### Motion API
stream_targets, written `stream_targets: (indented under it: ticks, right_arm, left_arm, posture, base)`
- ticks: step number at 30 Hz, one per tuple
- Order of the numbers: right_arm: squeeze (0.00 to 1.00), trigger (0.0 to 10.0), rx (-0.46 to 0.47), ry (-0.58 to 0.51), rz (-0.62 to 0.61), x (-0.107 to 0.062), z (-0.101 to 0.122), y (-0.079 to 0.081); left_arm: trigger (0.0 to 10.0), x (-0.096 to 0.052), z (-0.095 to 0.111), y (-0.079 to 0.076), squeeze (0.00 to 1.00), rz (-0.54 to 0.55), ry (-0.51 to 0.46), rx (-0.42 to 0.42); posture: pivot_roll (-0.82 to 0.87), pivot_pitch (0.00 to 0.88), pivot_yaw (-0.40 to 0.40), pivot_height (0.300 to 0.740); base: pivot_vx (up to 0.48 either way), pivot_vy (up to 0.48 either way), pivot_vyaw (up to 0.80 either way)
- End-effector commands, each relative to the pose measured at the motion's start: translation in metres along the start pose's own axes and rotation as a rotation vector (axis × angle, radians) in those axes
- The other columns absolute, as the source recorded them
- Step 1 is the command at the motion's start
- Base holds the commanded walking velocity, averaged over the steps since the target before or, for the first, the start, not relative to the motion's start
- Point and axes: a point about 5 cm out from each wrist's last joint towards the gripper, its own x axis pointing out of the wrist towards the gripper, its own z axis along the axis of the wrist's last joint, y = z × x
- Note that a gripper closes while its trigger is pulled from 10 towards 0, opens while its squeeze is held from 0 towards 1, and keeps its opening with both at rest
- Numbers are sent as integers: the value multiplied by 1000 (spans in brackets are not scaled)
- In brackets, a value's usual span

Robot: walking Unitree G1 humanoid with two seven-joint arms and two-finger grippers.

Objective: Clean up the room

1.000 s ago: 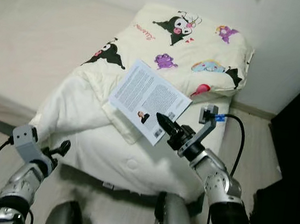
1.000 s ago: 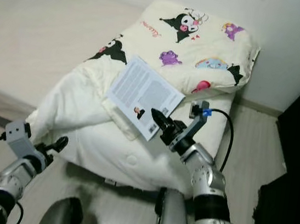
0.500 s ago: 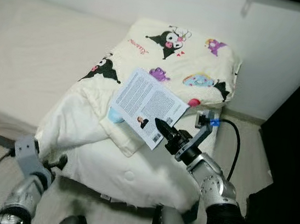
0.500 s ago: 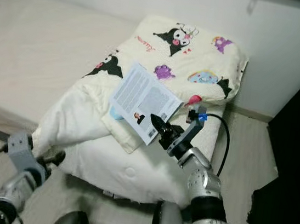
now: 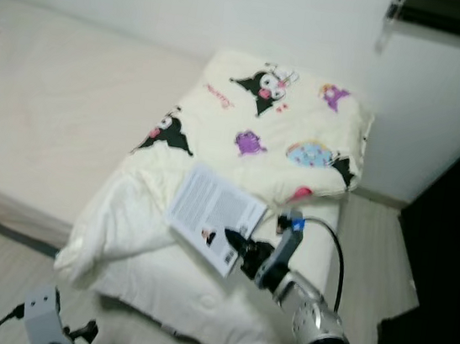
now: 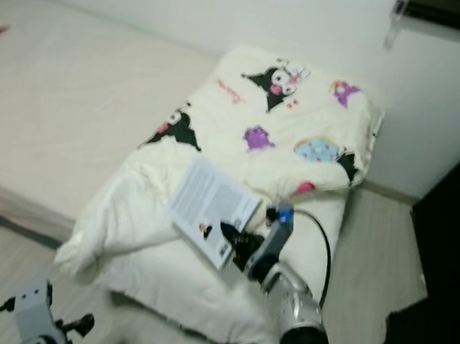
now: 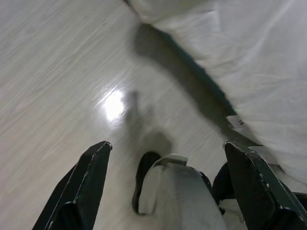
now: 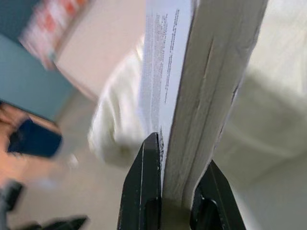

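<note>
Right gripper (image 5: 236,245): its two black fingers (image 8: 144,191) are clamped on the lower edge of a thin white book (image 5: 212,215), one finger on each face, as the right wrist view confirms. The book is held above the bedding, its printed back cover facing up, with a small portrait and a barcode near the gripped end. It sits over the near part of a rumpled cream duvet (image 5: 157,277); whether its far edge touches the fabric cannot be settled, as the head views are somewhat blurred.

Beyond the book lies a cream quilt (image 5: 278,127) printed with cartoon characters, heaped against the white wall (image 5: 234,11). Both coverings rest at the end of a bed (image 5: 51,114) with a plain beige sheet.

Left gripper (image 7: 165,187): hangs low near the pale wood floor (image 7: 53,72), its fingers spread wide apart and holding nothing. The left wrist view shows the floor, the duvet's hanging edge and part of the robot's own leg.
</note>
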Motion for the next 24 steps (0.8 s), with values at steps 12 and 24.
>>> stream_targets:
  ticks: [12,24]
  right_arm:
    - [0,0,-125,388,-321,-48,-96,-32]
    - [0,10000,-292,327,-215,-35,-84,-22]
  left_arm:
    - [10000,-11,-39,15,0,65,149,91]
    - [10000,-13,-45,13,0,45,170,136]
  posture:
    - [-69,137,-27,740]
    - [-71,128,-33,740]
  base:
    - [0,0,0]
    - [0,0,424]
